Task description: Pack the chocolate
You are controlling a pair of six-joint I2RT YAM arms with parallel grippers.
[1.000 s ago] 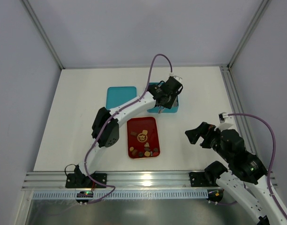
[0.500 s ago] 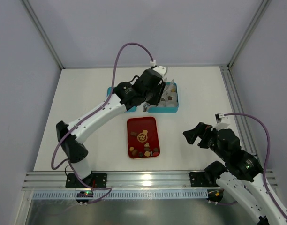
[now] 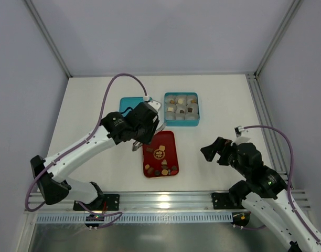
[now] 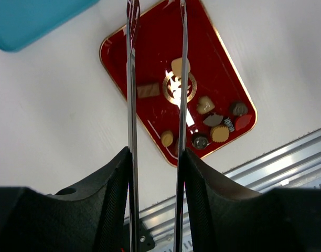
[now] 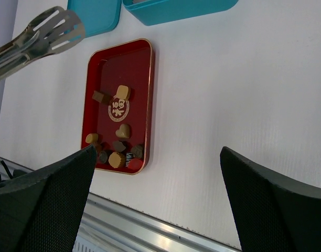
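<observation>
Several small pieces of chocolate (image 3: 160, 169) lie in the red tray (image 3: 168, 140), most near its front end (image 4: 219, 134) (image 5: 117, 159). More pieces sit in paper cups in the teal box (image 3: 181, 124) behind it. My left gripper (image 3: 146, 133) (image 4: 156, 152) is shut on metal tongs (image 4: 131, 79) (image 5: 40, 31). It hovers over the tray's far left corner. The tong blades stand apart with nothing between them where they show. To the right of the tray, my right gripper (image 3: 213, 152) (image 5: 158, 157) hangs wide open and empty over the table.
The teal lid (image 3: 130, 104) lies flat left of the box, partly under my left arm. An aluminium rail (image 3: 166, 200) runs along the near table edge. Grey walls close in the back and sides.
My left arm has swung back from over the teal box, leftward and nearer, to above the tray's far left corner, tongs still in its grip. The right arm has edged slightly left.
</observation>
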